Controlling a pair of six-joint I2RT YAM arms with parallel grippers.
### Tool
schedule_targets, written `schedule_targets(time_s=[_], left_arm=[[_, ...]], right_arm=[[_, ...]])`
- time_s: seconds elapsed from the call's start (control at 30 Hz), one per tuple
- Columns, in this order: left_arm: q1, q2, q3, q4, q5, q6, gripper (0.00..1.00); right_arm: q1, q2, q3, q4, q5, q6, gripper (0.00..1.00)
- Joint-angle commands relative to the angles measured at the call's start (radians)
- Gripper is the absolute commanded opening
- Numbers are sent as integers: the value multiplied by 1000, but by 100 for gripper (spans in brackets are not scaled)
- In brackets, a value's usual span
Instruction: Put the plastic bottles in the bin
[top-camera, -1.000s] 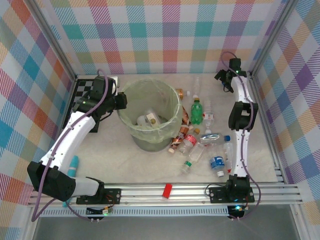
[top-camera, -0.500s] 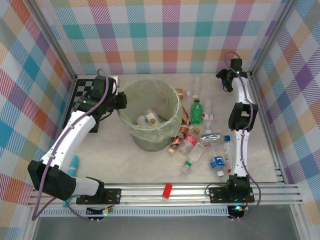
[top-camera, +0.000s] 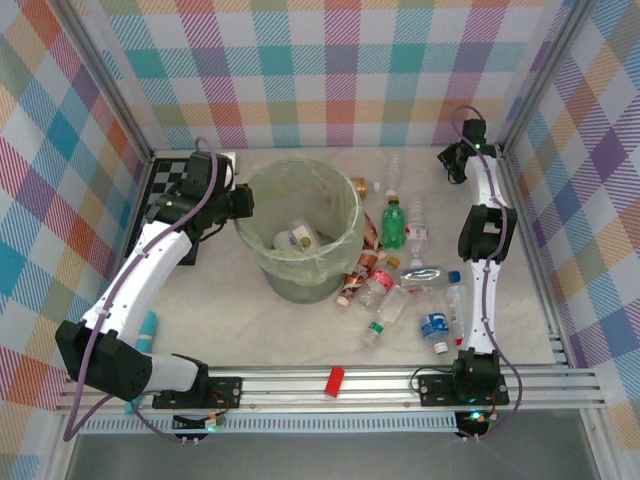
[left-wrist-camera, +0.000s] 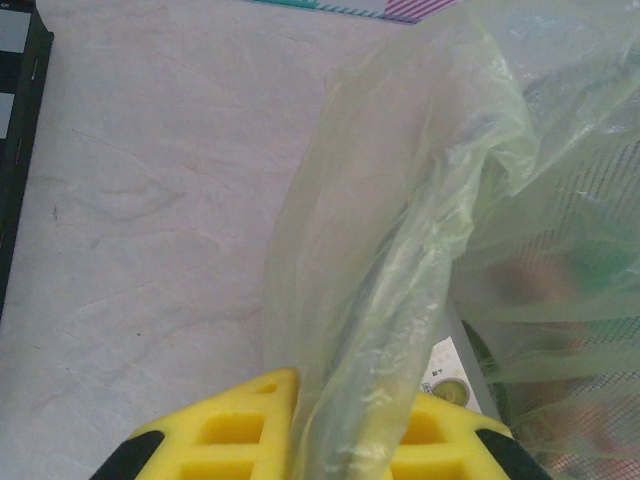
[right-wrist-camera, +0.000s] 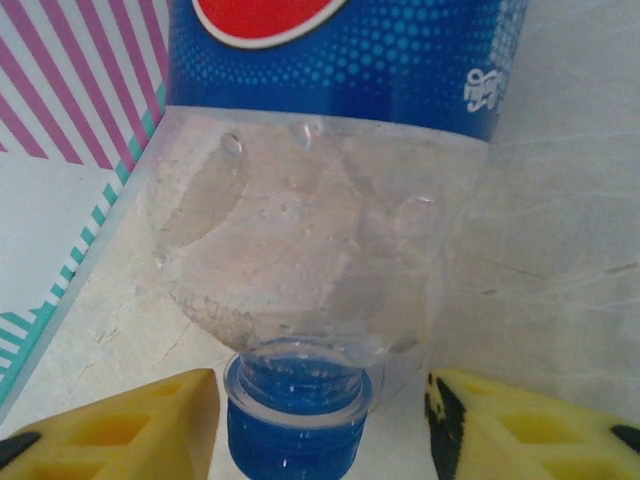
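At the near rail, a red block (top-camera: 335, 381) lies alone. Past it, right of centre, bottles (top-camera: 432, 330) lie in a loose heap on the tabletop (top-camera: 250, 330), the heap reaching the right wall of the bin (top-camera: 300, 282). A green bottle (top-camera: 393, 225) lies at the heap's far end. The bin stands upright mid-tabletop with a few bottles at its bottom.

The left gripper (left-wrist-camera: 350, 400) is at the bin's left rim, its fingers (left-wrist-camera: 215, 440) pinching a fold of liner (left-wrist-camera: 400, 200) and the rim beneath. The chessboard (top-camera: 170, 180) lies in the far left corner.

In the far right corner, the right gripper (right-wrist-camera: 320, 400) sits low by the striped wall (right-wrist-camera: 60, 100). Its fingers (right-wrist-camera: 110, 425) are spread, flanking the blue cap (right-wrist-camera: 297, 410) of a clear blue-labelled bottle (right-wrist-camera: 310, 230).
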Motion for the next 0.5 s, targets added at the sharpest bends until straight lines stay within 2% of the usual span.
schedule_targets(time_s=[0.0, 0.3, 0.47], left_arm=[[0, -24, 8, -31, -51, 27, 0], [-1, -25, 10, -31, -50, 23, 0], [0, -25, 15, -29, -46, 22, 0]], right_arm=[[1, 25, -29, 15, -24, 22, 52], [-1, -10, -68, 23, -16, 6, 40], [-3, -93, -137, 43, 8, -36, 34]])
